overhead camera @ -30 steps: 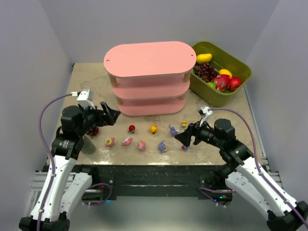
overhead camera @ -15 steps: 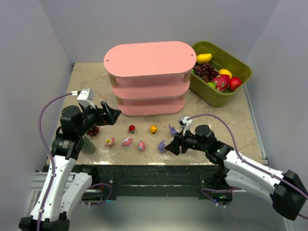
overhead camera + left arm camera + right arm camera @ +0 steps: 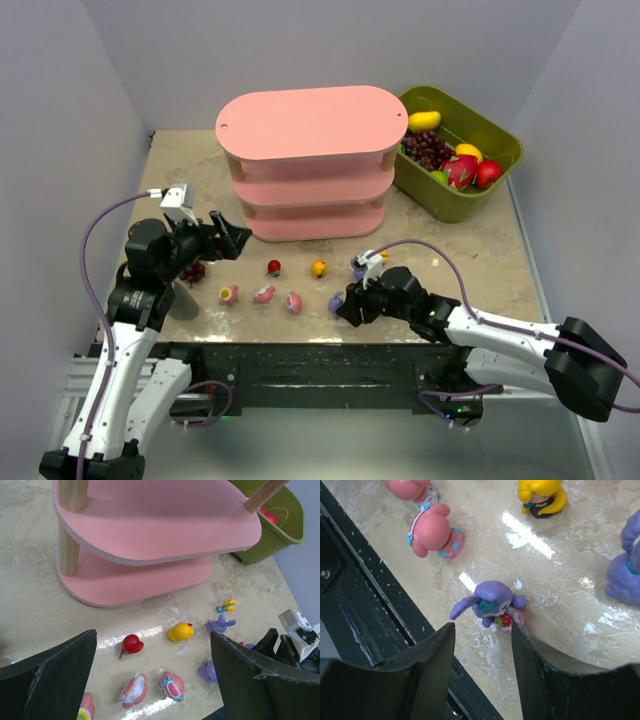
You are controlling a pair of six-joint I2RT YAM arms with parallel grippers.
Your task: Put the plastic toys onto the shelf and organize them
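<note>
- Zero toys (image 3: 264, 294) on the shelf (image 3: 305, 120); all visible lie on the surface (image 3: 480, 250).
- Right pincer (image 3: 483, 628) unclenched, just short of a purple bunny (image 3: 492, 600), not gripping.
- Left pincer (image 3: 153, 636) released, empty.

No text, label, brand name, number or sign can be read in any of the views. The small purple long-eared plastic bunny figurine (image 3: 492, 600) carries little painted spots of teal and red, but these are only decoration, not letters.
</note>
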